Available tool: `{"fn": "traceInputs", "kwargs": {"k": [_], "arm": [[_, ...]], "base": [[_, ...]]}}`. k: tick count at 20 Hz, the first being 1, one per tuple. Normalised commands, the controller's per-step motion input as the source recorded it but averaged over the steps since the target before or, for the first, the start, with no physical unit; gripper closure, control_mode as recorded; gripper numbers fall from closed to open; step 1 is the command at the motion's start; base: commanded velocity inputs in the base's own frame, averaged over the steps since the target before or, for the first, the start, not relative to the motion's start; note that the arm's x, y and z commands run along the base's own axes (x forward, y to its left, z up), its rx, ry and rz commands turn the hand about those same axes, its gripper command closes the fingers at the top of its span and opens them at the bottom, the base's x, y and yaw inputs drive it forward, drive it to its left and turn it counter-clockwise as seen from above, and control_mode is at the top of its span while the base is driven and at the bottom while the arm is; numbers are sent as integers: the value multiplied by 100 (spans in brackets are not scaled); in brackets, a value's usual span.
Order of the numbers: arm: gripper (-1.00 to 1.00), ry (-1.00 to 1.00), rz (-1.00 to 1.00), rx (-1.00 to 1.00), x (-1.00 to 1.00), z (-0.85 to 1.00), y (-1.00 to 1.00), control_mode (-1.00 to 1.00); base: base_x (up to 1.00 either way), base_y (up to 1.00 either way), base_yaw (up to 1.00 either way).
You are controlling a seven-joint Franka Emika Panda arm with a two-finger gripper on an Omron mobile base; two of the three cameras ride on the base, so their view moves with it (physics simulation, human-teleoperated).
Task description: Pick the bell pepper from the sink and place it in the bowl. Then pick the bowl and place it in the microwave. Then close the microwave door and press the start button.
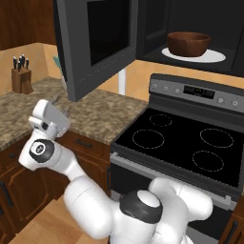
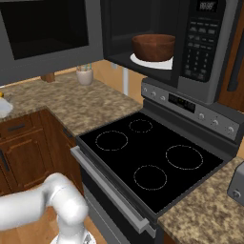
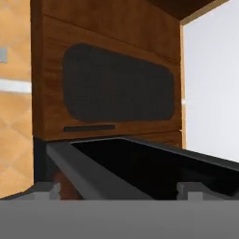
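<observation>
Microwave door [image 1: 95, 45] is what we deal with next, and it hangs swung wide open to the left of the cavity. Starting at our fingers: the two tips [image 3: 46, 190] sit far apart at the bottom of the hand view, spread wide with nothing between them. Just beyond them we see the dark lower edge of the door, and past it a wooden cabinet [image 3: 107, 70] with a dark oval panel. The gripper [image 1: 62, 110] itself shows in the left base view, low over the granite counter [image 1: 105, 112] and just under the door's lower edge, not clearly touching it.

Further out, the bowl [image 1: 188, 44] already rests on the white turntable plate [image 1: 214, 56] inside the microwave [image 2: 205, 47]. We cannot see into the bowl from here, so whether the bell pepper lies inside is hidden. The black stove [image 2: 152, 162] below is bare, and a knife block [image 1: 21, 76] stands far left on the counter.

We judge the picking and placing steps done. Closing the door and pressing the start button on the keypad [image 2: 200, 57] are left.
</observation>
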Motion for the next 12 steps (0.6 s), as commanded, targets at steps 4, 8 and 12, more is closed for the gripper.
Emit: {"fn": "traceInputs", "kwargs": {"k": [4,8,12], "arm": [[-100,-36,-9,1,0,56,-46,-100],[-100,-30,-3,7,0,45,-66,-100],[-100,-19,-3,1,0,56,-24,-100]], "base": [[0,0,0],[0,0,0],[0,0,0]]}}
